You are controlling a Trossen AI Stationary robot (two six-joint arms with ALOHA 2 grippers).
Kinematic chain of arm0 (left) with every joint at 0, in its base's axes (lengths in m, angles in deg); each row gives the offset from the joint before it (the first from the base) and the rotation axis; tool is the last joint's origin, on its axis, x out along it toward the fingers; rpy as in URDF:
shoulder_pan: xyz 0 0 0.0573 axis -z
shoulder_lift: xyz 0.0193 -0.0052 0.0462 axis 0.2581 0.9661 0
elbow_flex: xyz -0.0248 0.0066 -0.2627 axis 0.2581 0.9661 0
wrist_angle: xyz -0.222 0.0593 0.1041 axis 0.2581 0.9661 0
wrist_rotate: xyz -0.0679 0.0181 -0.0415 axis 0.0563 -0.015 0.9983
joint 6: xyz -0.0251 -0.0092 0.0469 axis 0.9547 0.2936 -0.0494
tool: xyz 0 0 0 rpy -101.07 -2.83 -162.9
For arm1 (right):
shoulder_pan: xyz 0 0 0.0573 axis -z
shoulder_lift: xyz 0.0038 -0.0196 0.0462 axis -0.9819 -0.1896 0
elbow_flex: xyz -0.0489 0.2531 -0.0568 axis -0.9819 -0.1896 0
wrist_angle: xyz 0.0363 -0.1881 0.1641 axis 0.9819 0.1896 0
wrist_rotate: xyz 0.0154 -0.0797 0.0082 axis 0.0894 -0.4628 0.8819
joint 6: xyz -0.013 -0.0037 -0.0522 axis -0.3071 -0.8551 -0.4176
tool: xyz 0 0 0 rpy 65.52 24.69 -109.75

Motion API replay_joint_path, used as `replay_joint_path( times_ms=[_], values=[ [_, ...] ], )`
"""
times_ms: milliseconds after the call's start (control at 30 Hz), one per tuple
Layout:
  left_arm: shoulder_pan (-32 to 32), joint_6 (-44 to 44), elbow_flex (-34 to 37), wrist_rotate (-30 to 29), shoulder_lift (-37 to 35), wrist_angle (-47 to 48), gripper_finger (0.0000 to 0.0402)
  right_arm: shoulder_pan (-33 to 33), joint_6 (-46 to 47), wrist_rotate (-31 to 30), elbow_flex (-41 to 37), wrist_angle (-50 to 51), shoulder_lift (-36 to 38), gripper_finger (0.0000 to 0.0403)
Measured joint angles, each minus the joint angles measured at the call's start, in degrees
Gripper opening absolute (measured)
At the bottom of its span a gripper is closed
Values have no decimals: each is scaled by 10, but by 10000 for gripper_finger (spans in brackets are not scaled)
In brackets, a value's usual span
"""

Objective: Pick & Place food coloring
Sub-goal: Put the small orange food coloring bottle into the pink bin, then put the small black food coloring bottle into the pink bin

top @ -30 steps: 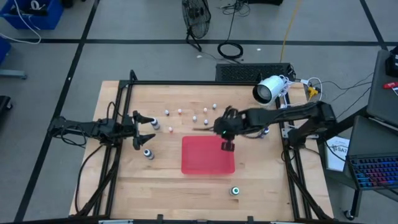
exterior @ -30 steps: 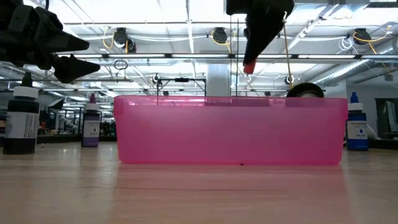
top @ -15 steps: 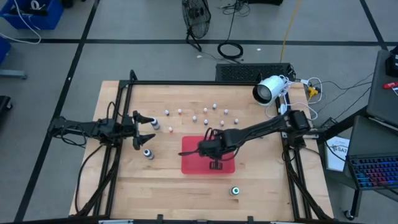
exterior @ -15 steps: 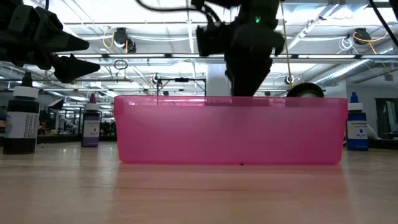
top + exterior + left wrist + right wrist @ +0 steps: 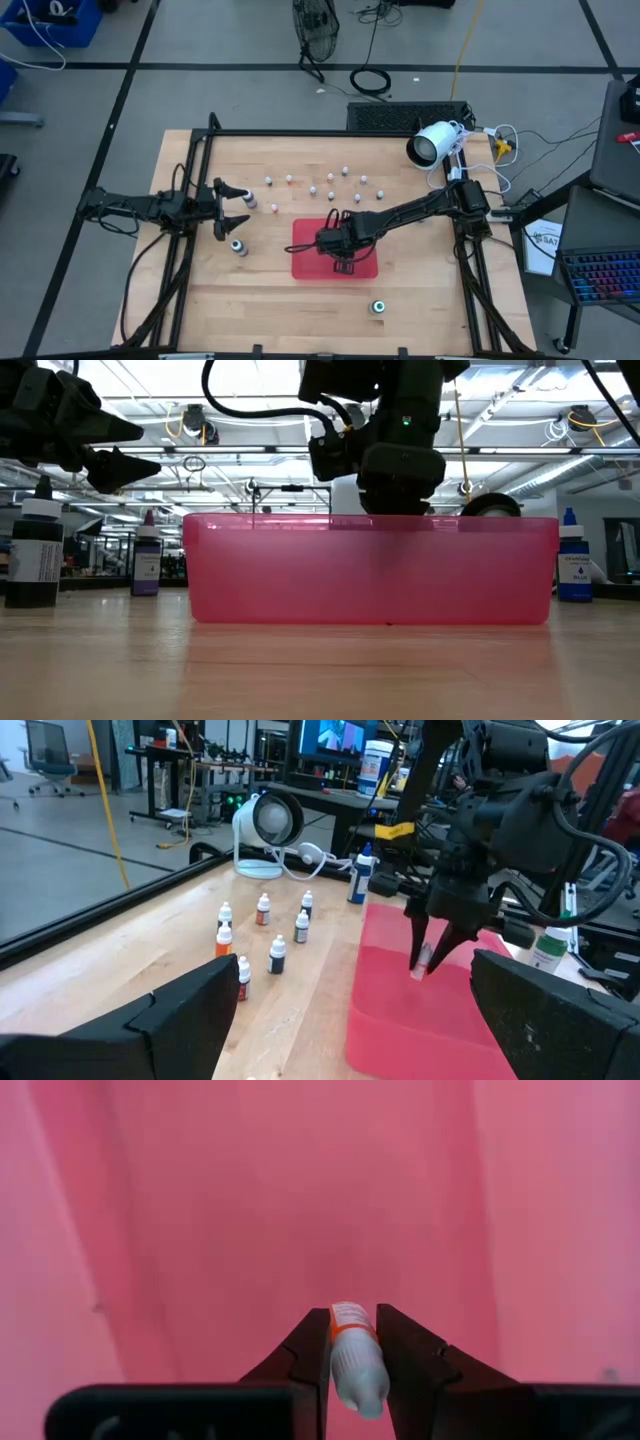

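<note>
Small whitish plastic bottle with orange-red band [image 5: 350, 1350] is pinched between nearly closed fingers of right gripper [image 5: 352, 1342], lowered inside translucent red rectangular plastic tray [image 5: 310, 262] at table centre. Release should be made low over smooth floor, fingers parted gently. Left gripper [image 5: 233, 205] is parked wide open, empty, at left.
</note>
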Motion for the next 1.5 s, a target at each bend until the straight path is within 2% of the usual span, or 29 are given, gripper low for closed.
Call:
replay_joint_path(
  times_ms=[333,633,833,1167,1300,1367,1500],
  values=[
    [0,0,0,0,0,0,392,2,4,0,-24,-1,0,54],
    [0,0,0,0,0,0,392,0,7,1,-35,-7,0,112],
    [0,0,0,0,0,0,392,0,7,1,-35,-11,5,128],
    [0,0,0,0,0,0,392,10,21,0,-35,-15,97,135],
    [0,0,0,0,0,0,392,18,32,-3,-35,25,148,149],
    [0,0,0,0,0,0,392,29,42,-20,-35,66,173,163],
    [0,0,0,0,0,0,392,63,77,-102,-35,175,214,200]
  ],
)
